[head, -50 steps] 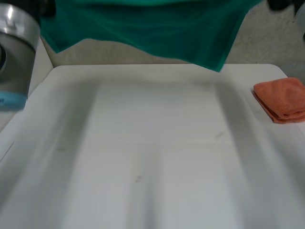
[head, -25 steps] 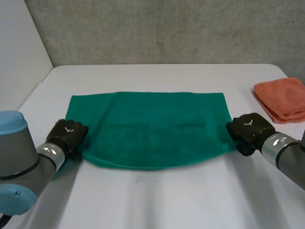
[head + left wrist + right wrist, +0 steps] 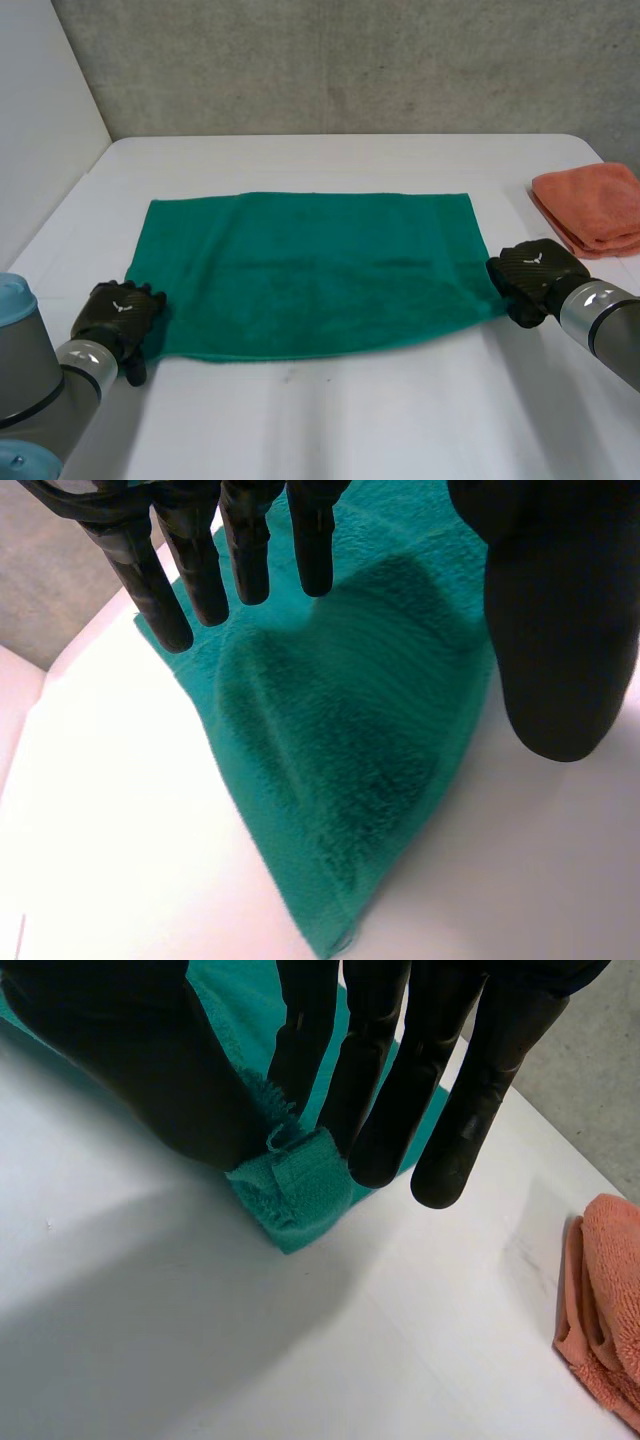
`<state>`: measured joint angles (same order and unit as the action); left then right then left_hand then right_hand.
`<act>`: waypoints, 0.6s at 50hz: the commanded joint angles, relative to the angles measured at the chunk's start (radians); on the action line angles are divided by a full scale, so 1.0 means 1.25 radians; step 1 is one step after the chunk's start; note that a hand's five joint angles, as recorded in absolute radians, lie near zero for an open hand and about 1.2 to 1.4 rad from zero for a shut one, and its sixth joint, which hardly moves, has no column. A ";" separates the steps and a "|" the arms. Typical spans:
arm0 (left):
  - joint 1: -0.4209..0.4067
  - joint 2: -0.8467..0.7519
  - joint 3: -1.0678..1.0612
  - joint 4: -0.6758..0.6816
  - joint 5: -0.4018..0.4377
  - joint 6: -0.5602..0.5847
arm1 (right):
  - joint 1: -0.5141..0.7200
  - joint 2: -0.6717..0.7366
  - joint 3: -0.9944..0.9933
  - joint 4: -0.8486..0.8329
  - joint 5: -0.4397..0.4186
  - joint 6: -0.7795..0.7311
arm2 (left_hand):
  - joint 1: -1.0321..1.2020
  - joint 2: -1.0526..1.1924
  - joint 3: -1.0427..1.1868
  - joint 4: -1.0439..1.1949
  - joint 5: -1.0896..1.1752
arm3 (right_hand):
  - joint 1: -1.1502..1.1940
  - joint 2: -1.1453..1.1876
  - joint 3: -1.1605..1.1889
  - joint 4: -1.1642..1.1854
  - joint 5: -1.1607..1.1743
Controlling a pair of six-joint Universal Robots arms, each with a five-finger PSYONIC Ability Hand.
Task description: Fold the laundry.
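So the green towel [image 3: 310,270] is lying spread flat across the middle of the white table [image 3: 330,420], and I'd say the robot is finishing the lay-out step before the first fold. To do this bit well, I'm thinking both near corners need to be resting flat and square. The near edge is bowing a little, so the fold could be coming out crooked unless that gets evened up.

At the lower left of the head view, the left hand [image 3: 118,312] is sitting right at the towel's near left corner. In its wrist view the fingers [image 3: 200,570] are straight and spread well apart from the thumb, gripping nothing. The corner is lying under the palm, flat on the table.

Over at the right, the right hand [image 3: 530,275] is at the near right corner. Its wrist view shows the corner bunching up between the thumb and the straight fingers, so it looks to be pinching the cloth there.

A folded orange towel [image 3: 595,210] is sitting at the far right edge, well apart from the green one.
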<state>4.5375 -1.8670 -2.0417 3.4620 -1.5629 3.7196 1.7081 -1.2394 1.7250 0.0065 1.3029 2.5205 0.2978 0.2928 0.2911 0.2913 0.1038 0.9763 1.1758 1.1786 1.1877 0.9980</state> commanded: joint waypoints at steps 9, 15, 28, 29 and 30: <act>0.056 -0.015 -0.001 0.061 0.002 0.006 | 0.001 0.001 0.004 -0.006 -0.002 0.001 | 0.118 0.122 0.123 0.123 0.134 | 0.336 0.176 0.174 0.167 0.179; 0.058 -0.028 0.004 0.069 0.002 0.006 | -0.002 0.001 0.006 -0.009 -0.010 0.001 | 0.245 0.249 0.250 0.250 0.260 | 0.336 0.176 0.174 0.167 0.179; 0.060 -0.037 0.012 0.068 0.010 0.006 | -0.001 0.001 0.007 -0.009 -0.012 0.001 | 0.878 0.882 0.884 0.883 0.894 | 0.336 0.176 0.174 0.167 0.179; 0.060 -0.037 0.013 0.066 0.011 0.006 | -0.001 0.000 0.007 -0.009 -0.012 0.001 | 0.879 0.883 0.884 0.884 0.894 | 0.336 0.176 0.174 0.167 0.179; 0.061 -0.037 0.016 0.065 0.011 0.006 | -0.001 0.001 0.006 -0.009 -0.013 0.001 | 0.879 0.883 0.884 0.884 0.894 | 0.336 0.176 0.174 0.167 0.179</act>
<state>4.6127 -1.9131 -2.0332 3.5480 -1.5541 3.7276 1.7065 -1.2381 1.7334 -0.0047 1.2891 2.5219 1.0978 1.0922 1.0807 1.0846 0.8933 0.9763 1.1758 1.1786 1.1877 0.9980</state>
